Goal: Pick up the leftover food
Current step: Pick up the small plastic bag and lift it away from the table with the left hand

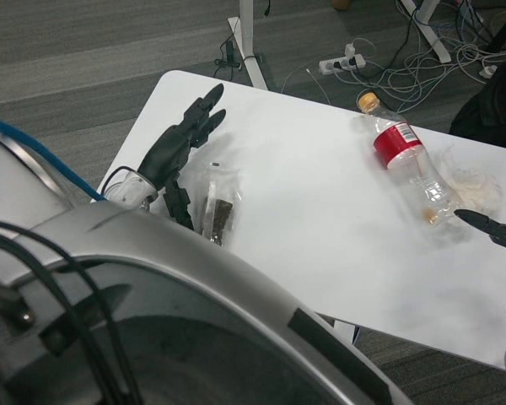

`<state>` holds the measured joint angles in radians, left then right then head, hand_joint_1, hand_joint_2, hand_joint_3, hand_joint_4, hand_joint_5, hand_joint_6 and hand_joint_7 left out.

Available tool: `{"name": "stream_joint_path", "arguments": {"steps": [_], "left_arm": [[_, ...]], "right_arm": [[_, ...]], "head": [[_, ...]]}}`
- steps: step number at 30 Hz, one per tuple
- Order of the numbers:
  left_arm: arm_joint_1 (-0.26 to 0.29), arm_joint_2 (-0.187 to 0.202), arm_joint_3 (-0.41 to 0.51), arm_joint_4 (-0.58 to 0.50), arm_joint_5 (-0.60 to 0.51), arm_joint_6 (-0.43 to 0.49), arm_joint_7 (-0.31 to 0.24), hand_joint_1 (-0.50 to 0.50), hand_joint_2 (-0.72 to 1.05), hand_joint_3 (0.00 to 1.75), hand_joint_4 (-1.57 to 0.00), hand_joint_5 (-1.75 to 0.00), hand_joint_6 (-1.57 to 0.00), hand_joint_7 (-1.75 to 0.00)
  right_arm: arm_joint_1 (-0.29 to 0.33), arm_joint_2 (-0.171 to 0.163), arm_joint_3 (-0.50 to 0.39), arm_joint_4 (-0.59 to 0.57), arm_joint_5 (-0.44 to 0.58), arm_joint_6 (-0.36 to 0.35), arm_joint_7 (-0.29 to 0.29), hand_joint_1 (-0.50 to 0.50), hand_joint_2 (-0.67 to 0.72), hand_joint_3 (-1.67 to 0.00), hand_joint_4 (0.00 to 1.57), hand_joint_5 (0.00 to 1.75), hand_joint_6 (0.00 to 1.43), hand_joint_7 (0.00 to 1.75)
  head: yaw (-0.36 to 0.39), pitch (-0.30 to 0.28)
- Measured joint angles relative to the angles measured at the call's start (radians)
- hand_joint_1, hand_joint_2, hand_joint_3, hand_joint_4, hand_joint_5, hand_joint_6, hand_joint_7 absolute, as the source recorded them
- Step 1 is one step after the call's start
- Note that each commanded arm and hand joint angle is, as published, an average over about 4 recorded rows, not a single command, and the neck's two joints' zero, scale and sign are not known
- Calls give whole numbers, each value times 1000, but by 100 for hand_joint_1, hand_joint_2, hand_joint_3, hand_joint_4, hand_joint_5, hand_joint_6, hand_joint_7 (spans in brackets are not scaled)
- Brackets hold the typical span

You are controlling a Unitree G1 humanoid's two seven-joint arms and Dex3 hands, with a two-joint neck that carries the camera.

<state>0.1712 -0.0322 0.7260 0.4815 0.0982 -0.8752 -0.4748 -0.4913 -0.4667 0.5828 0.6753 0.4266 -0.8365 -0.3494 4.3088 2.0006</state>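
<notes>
Left hand (184, 135) is hovering over the left side of the white desk (320, 228), fingers stretched out and apart, holding nothing. Just beside it, on the side nearer the robot, there's a clear plastic bag (215, 198) lying flat with a dark chunk of leftover food (220, 216) inside; the thumb side of the hand sits right at the bag's edge, can't say if it's actually touching.

Right hand (497, 229) only pokes in at the right edge, dark fingertips pointing left, too cut off to tell if it's spread or curled. Right next to those fingertips is a plastic bottle (407, 160) lying on its side, red label, yellowish cap pointing away, and a crumpled clear wrapper (476, 190) just beside it.

Past the desk there's grey carpet, a power strip (341, 62) and a tangle of cables (430, 72).
</notes>
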Motion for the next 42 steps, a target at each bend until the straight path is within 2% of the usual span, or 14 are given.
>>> {"name": "stream_joint_path", "arguments": {"steps": [9,15,20,22,26,30,33,37,40,42], "left_arm": [[-105,0,51,79,11,-41,76,-50,-55,0,-13,0,0,0],[-158,1,69,128,35,-58,138,-50,-46,2,-13,0,0,0],[-168,4,54,137,40,-59,142,-50,-46,0,-14,0,0,0],[-153,5,47,130,39,-59,142,-50,-50,0,-15,0,0,0],[-89,6,37,64,13,-51,141,-50,-46,0,-15,0,0,0],[-2,9,36,-66,-8,-12,139,-50,-46,0,-17,0,0,0],[47,15,36,-152,-6,30,108,-50,-46,0,-16,0,0,0],[86,38,45,-259,105,74,23,-50,-46,0,-19,0,0,0],[108,78,40,-336,254,97,-46,-50,-46,0,-17,0,0,0],[113,108,20,-357,311,101,-75,-50,-44,0,-15,0,0,0]], "right_arm": [[-16,0,13,3,5,0,0,-42,-3,-8,3,0,0,0],[-20,-1,35,12,17,-1,0,-42,-3,-8,3,0,0,0],[-20,-1,42,13,23,-1,0,-42,-5,-8,3,0,0,0],[-20,0,42,13,24,-1,0,-42,-7,-8,3,0,0,0],[-21,1,42,11,28,-2,0,-42,-3,-8,3,0,0,0],[-21,1,42,7,31,-3,0,-42,-3,-8,3,0,0,0],[-21,1,42,6,32,-3,0,-42,-3,-8,3,0,0,0],[-21,-1,49,6,39,-3,0,-42,-3,-8,3,0,0,0],[-21,-4,63,6,47,-3,0,-42,-3,-8,3,0,0,0],[-21,-7,68,6,50,-4,0,-42,-3,-8,3,0,0,0]], "head": [[11,-8],[10,-13],[0,-17],[-7,-18],[-19,-19],[-18,-16],[-16,-5],[-18,-2],[-22,-3],[-24,-5]]}}
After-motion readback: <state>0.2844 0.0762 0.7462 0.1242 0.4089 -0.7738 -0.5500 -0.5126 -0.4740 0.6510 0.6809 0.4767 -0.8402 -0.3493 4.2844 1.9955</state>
